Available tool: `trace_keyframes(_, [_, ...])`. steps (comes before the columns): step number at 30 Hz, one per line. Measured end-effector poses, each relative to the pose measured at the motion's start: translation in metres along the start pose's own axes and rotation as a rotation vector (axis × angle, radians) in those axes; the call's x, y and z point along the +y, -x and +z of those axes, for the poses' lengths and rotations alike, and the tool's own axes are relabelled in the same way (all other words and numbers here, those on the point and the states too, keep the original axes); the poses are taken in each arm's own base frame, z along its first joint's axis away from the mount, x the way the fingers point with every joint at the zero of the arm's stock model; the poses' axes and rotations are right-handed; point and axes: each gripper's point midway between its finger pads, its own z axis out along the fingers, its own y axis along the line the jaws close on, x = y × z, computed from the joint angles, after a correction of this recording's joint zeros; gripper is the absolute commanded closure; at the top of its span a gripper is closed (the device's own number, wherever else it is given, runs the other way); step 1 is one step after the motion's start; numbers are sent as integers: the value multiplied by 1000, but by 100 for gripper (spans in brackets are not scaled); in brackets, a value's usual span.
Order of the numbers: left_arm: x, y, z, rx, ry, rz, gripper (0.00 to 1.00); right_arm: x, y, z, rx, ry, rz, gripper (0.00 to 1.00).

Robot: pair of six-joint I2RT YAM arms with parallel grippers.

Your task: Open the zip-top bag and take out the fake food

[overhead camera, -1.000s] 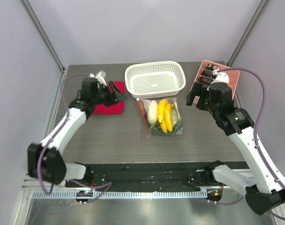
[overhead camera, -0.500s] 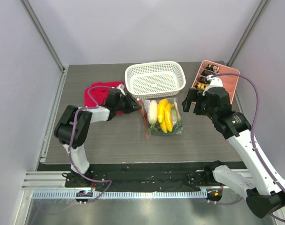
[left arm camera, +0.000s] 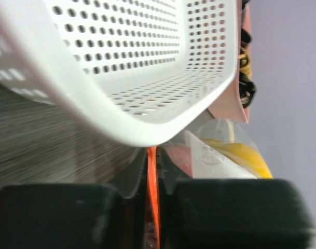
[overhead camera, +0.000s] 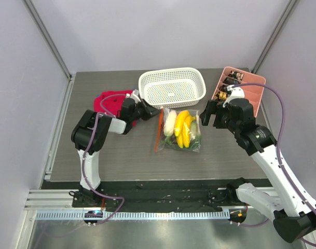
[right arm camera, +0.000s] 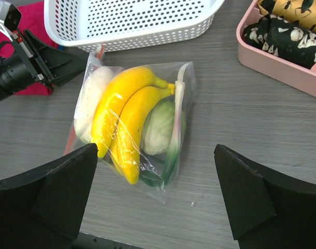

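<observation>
left hand (overhead camera: pixel 146 112): clenched on the orange zipper strip (left arm camera: pixel 150 199), under the basket (overhead camera: pixel 172 88) rim | bag (overhead camera: pixel 179 130): flat on the bench (overhead camera: pixel 126 155), apparently sealed, fake food (right arm camera: pixel 121 114) all inside | right hand (overhead camera: pixel 210 115): spread wide, holding nothing, just right of the bag | progress: early; strip gripped, opening and emptying remain

A dark grey, wood-grain table (overhead camera: pixel 121 155) sits inside a 3-sided enclosure of plain, pale lavender-grey panels: a back wall (overhead camera: pixel 163 31), a left wall (overhead camera: pixel 20 104) and a right wall (overhead camera: pixel 300 67). 2 slanting metal posts (overhead camera: pixel 49 39) mark the rear corners. A brushed aluminium frame (overhead camera: pixel 163 231) runs along the table's near edge, showing a dull sheen under soft, even light.
</observation>
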Motion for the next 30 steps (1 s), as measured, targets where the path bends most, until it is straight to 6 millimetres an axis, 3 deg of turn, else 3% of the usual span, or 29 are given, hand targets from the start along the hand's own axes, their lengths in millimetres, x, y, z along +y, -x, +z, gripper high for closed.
trace_keyframes(4, [-17,4,-1,1,-83,-1,30,3,-5,5,19,16,-1,0])
trace_keyframes(8, [-20,0,-1,23,-108,-21,24,7,-5,7,14,38,0,0])
trace_keyframes(9, [-20,-1,-1,28,-110,-26,9,8,-5,7,13,43,0,0])
trace_keyframes(10, [-19,-3,-1,35,-113,-29,0,8,-5,7,12,48,0,1])
trace_keyframes(16, [-10,-17,5,97,-133,-64,0,8,-9,10,17,53,-1,0])
trace_keyframes(19, [-10,-23,9,115,-159,-82,19,8,-11,11,21,55,-1,0])
trace_keyframes(20, [-13,-23,12,114,-178,-90,34,8,-12,12,24,57,-1,0])
trace_keyframes(22, [-16,-22,17,110,-214,-113,47,9,-13,13,27,61,-1,0])
trace_keyframes(23, [-17,-21,18,106,-234,-115,60,9,-14,13,29,63,-1,0])
trace_keyframes(24, [-20,-21,19,103,-255,-115,64,10,-14,14,31,66,-1,0])
trace_keyframes(26, [-25,-21,18,105,-281,-126,91,11,-15,14,34,69,-1,0])
trace_keyframes(30, [-32,-21,16,112,-304,-117,100,11,-15,17,36,73,-1,0])
